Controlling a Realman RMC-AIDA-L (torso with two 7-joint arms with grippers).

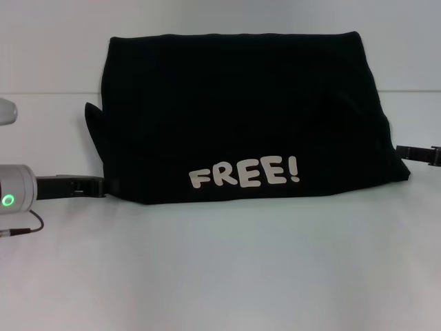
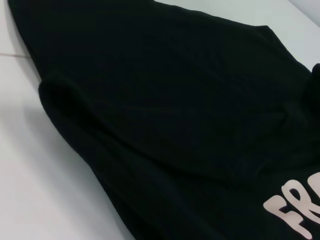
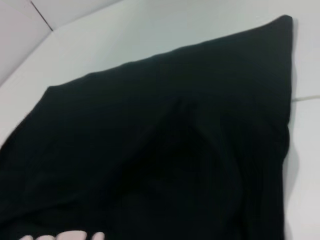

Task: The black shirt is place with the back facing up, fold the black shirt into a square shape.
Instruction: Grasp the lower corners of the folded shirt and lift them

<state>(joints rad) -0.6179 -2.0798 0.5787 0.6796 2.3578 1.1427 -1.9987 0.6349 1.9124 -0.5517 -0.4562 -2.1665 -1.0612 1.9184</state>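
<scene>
The black shirt lies on the white table as a wide folded block, with a cream "FREE!" print along its near edge. A sleeve tip pokes out at its left side. My left gripper sits low at the shirt's near left corner, right against the cloth. My right gripper is at the shirt's right edge. The left wrist view is filled by the black shirt and part of the "FREE!" print. In the right wrist view the black shirt shows a soft crease.
The white table stretches wide and bare in front of the shirt. Its far edge meets a pale wall just behind the shirt. My left arm's silver wrist with a green light is at the left border.
</scene>
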